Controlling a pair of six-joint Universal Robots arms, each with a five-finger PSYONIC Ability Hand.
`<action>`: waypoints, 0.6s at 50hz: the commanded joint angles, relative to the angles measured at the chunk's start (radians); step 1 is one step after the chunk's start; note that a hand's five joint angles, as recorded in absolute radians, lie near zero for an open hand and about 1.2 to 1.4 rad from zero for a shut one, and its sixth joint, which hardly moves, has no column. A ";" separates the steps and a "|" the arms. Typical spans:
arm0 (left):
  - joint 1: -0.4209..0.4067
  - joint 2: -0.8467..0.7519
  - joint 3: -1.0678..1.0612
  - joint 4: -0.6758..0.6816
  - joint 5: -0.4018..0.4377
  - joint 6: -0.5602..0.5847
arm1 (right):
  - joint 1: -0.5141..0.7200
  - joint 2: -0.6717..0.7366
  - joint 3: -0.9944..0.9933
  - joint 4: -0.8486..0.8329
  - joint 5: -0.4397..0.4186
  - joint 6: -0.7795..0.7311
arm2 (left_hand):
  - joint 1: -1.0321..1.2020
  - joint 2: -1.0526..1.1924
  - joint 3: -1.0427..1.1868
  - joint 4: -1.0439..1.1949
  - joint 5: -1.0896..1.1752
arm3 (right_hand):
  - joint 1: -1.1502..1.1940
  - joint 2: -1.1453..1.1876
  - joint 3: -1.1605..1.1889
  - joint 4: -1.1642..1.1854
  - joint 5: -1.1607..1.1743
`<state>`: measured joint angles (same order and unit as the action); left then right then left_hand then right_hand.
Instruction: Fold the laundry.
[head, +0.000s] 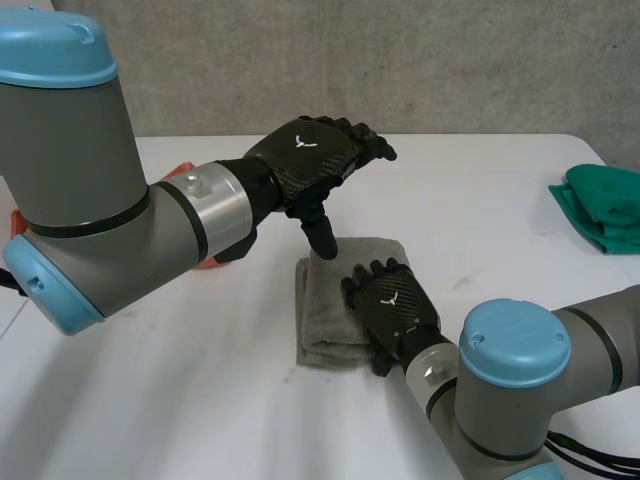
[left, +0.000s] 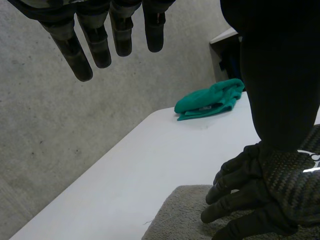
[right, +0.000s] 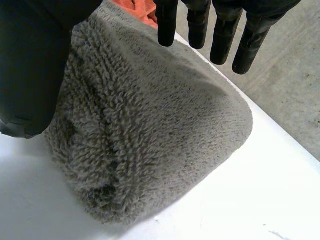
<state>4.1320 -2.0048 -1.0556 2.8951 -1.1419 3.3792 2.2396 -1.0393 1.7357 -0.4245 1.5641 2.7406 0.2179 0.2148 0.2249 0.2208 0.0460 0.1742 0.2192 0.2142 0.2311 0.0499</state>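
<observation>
A folded grey towel (head: 322, 300) lies in the middle of the white table (head: 480, 200). My right hand (head: 392, 300) rests flat on the towel's right half, fingers straight and open. In the right wrist view its fingers (right: 220, 30) reach out over the towel (right: 150, 135), with the thumb beside it. My left hand (head: 310, 150) hovers over the towel's far edge, open, with its thumb pointing down at that edge. In the left wrist view the left fingers (left: 95, 45) hang straight above the table, and the right hand (left: 260, 195) lies on the towel (left: 175, 220).
A bunched green cloth (head: 605, 205) sits at the table's right edge, also in the left wrist view (left: 210, 100). An orange cloth (head: 205, 262) lies behind my left forearm; a bit of it (right: 140, 10) shows beyond the towel in the right wrist view. A grey wall stands behind.
</observation>
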 joint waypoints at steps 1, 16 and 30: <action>-0.002 -0.008 -0.001 0.000 0.001 -0.001 | -0.002 0.050 -0.019 -0.013 -0.002 -0.016 | 0.013 0.016 0.006 0.010 0.011 | 0.000 -0.045 -0.040 -0.057 -0.050; 0.001 -0.011 -0.001 0.001 0.001 -0.003 | -0.003 0.108 -0.153 -0.011 -0.006 -0.015 | 0.016 0.019 0.009 0.013 0.014 | 0.210 0.165 0.170 0.153 0.160; 0.001 -0.006 -0.004 0.001 -0.001 -0.004 | -0.012 0.185 -0.265 -0.004 -0.009 -0.015 | 0.016 0.019 0.009 0.013 0.014 | 1.186 1.141 1.146 1.129 1.136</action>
<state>4.1334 -2.0130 -1.0588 2.8962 -1.1427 3.3752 2.2362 -0.8718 1.5065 -0.4279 1.5584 2.7238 0.2179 0.2147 0.2249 0.2208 0.0460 0.6609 0.7923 0.7860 0.7849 0.5676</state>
